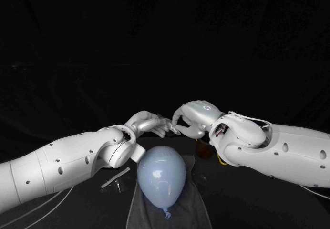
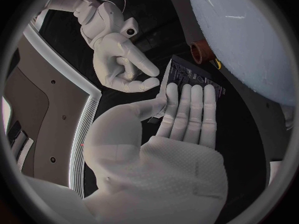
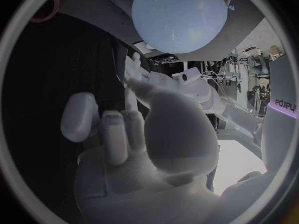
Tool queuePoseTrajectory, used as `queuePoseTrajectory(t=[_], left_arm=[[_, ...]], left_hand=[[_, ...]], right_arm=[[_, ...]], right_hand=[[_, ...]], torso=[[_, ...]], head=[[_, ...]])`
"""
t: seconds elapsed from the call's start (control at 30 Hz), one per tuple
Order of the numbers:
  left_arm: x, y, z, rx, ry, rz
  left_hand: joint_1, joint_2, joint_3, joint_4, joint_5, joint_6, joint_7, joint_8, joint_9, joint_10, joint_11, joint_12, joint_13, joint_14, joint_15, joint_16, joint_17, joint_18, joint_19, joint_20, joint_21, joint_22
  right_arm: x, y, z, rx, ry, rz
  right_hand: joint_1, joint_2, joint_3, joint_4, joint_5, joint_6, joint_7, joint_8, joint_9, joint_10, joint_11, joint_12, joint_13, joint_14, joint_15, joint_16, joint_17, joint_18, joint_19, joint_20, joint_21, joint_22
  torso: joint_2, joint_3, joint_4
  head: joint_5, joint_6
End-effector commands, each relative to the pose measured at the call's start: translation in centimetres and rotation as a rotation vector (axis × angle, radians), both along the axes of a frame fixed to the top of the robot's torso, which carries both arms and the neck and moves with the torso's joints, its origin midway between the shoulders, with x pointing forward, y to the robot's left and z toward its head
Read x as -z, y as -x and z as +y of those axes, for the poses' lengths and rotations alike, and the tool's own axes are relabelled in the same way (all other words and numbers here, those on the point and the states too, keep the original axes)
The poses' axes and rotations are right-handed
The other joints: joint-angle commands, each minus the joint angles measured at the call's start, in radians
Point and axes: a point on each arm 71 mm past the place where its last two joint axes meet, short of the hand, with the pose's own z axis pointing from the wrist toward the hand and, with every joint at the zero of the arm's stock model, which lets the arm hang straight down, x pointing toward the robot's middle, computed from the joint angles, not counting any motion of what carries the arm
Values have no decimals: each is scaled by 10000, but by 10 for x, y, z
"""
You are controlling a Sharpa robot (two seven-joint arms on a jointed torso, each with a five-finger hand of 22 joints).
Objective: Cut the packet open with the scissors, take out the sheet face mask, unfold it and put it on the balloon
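A pale blue balloon (image 1: 161,172) lies near the front of the table, knot toward me. Beyond it my two hands meet above the table. My left hand (image 1: 150,125) holds a dark printed packet (image 2: 190,77): the fingers (image 2: 187,109) lie flat on one face and the thumb is at its edge. The right hand (image 1: 192,119) reaches in from the other side; its thumb and a fingertip (image 2: 148,70) come together at the packet's edge. Whether they pinch anything is hidden. The balloon (image 2: 249,35) shows past the packet in the left wrist view, and the balloon (image 3: 181,17) lies nearer to me than my right hand (image 3: 137,134).
A brown, open-topped cup stands just right of the balloon, under my right forearm. A thin pale strip (image 1: 115,177) lies on the table left of the balloon. The balloon rests on a translucent grey sheet (image 1: 199,210).
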Motion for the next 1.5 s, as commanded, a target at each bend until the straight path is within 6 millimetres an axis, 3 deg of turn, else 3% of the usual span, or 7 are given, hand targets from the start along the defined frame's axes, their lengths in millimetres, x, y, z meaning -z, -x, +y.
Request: queuePoseTrajectory(t=[0.03, 0.43, 0.9, 1.27, 1.33, 1.4, 1.5], left_arm=[[-1, 2, -4, 400, -302, 1], [-1, 6, -8, 586, -332, 16], [-1, 4, -7, 528, -362, 23], [-1, 5, -7, 689, -444, 39], [-1, 5, -8, 755, -453, 49], [-1, 6, -8, 832, -449, 42], [-1, 7, -9, 925, -429, 24]], left_hand=[[65, -56, 609, -507, 21, -100, 13, 135, 25, -212, 45, 134, 14, -216, 52, 99, -149, -25, -99, 84, -189, -112], [31, -120, 787, -447, 36, -223, 127, 512, -49, -972, 202, 564, 9, -1084, 267, 301, -774, 38, -381, 452, -969, -579], [40, -117, 814, -456, 45, -257, 138, 600, -73, -1093, 217, 689, 4, -1201, 287, 422, -895, 89, -363, 518, -1110, -673], [-62, -236, 1157, -585, 120, -281, 168, 1076, -88, -1510, 306, 1168, -18, -2255, 463, 798, -1291, -18, -685, 681, -1830, -1087], [-131, -269, 1299, -575, 124, -321, 202, 1229, -109, -1598, 339, 1354, -32, -2829, 548, 911, -1452, -157, -857, 694, -2216, -1312], [-212, -316, 1524, -570, 137, -395, 283, 1474, -134, -1718, 406, 1608, -69, -3915, 711, 954, -1756, -442, -1179, 702, -2953, -1749], [-265, -354, 1656, -582, 179, -454, 333, 1701, -186, -1850, 456, 1809, -151, -4682, 815, 1021, -2081, -646, -1257, 713, -3535, -2121]], right_arm=[[1, -3, 1, 108, 534, -304], [9, -9, 10, 102, 837, -190], [20, -10, 10, 199, 1336, 53], [16, -10, 6, 332, 1176, -839], [16, -9, 6, 258, 1128, -934], [16, -10, 8, 174, 1141, -996], [16, -11, 9, 118, 1204, -1008]], right_hand=[[87, 15, -1, -85, -38, 80, 6, -66, -11, 904, 23, -27, 2450, 1061, 47, 35, 2627, 48, -52, 21, -14, 476], [52, -6, -64, -68, -40, -14, 37, -187, -87, 886, 49, -52, 2429, 1061, 66, 35, 2627, 58, -66, 27, -60, 467], [24, -134, -166, -73, -39, -112, 42, -365, -209, 810, 61, -156, 2345, 1061, 87, 35, 2627, 76, -112, 42, -182, 430], [98, -733, -448, -132, -40, -1380, 535, -1451, -763, 575, 489, -432, 2113, 1061, 428, 35, 2627, 74, -187, 325, -410, 385], [172, -718, -440, -155, -39, -1356, 477, -1463, -772, 602, 452, -393, 2143, 1061, 414, 35, 2627, 83, -187, 336, -418, 386], [354, -628, -400, -168, -36, -945, -142, -1345, -751, 616, -207, -367, 2157, 1061, -117, 35, 2627, 139, -184, 25, -450, 405], [414, -478, -319, -144, -38, -719, -266, -1266, -729, 631, -328, -348, 2171, 1061, -226, 35, 2627, 132, -180, -92, -457, 416]], torso=[[1, 7, 17], [-3, -21, 37], [-4, 1, 17], [0, 7, 5], [2, 7, 11], [2, -1, 11], [-3, -4, 19]], head=[[-8, -27], [-61, -32], [-42, -74], [-90, -62], [-102, -63], [-109, -66], [-123, -73]])
